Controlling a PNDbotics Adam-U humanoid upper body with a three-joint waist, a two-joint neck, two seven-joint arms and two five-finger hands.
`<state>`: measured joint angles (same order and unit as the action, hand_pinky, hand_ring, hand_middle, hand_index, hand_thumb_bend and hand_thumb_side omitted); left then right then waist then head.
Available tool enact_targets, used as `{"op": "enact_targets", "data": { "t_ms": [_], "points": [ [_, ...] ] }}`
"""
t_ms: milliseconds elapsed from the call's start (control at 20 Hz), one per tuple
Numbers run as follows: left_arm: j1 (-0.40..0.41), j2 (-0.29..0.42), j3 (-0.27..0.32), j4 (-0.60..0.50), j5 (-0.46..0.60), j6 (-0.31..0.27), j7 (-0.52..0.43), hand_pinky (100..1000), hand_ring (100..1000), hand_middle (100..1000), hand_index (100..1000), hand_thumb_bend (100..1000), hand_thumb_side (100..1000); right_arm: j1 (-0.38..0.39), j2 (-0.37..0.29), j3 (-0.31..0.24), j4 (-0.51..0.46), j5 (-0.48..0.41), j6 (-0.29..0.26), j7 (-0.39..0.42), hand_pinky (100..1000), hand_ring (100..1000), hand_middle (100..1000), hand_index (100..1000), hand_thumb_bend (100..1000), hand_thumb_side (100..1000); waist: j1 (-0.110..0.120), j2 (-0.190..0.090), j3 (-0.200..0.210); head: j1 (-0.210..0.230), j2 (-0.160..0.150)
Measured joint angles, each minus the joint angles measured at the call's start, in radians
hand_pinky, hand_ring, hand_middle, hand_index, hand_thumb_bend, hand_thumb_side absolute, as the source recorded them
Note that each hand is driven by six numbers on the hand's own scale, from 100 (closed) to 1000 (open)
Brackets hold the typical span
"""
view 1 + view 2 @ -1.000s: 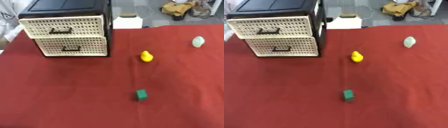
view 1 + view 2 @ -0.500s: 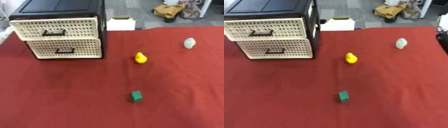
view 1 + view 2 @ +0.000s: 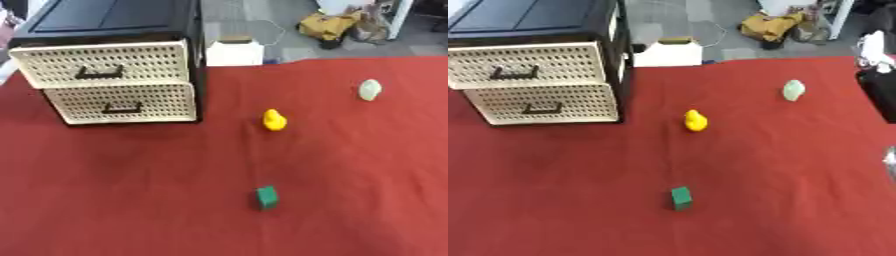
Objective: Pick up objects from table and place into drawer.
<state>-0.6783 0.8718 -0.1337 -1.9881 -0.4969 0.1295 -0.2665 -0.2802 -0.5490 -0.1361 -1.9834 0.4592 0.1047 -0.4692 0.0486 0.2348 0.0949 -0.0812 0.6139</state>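
Currently the left robot hand is showing in neither eye view and the right one only partly at the right edge of the right eye view, so whether their fingers are open or closed cannot be told. Three objects are lying on the red desk point(image 3: 105, 200): a yellow duck point(image 3: 275, 120) near the middle, a green block point(image 3: 267, 197) well nearer the robot, and a pale rounded piece point(image 3: 370, 89) far out to the right. All are sitting right of the drawer unit point(image 3: 118, 80), whose two drawers are appearing closed, so the right arm is probably nearer the objects, and a drawer likely needs opening first.
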Motion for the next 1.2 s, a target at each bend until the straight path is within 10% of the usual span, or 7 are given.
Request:
{"op": "enact_targets", "data": {
  "t_ms": [1200],
  "points": [
    [-0.198,-0.012,-0.142,0.152,0.007,0.06,-0.494,100,100,100,929,100,1000,0.007,0.0,0.002,0.0,0.005,0.009,0.009,663,687,587,806,170,666,0.001,-0.016,0.016,-0.004,0.0]
  ]
}}
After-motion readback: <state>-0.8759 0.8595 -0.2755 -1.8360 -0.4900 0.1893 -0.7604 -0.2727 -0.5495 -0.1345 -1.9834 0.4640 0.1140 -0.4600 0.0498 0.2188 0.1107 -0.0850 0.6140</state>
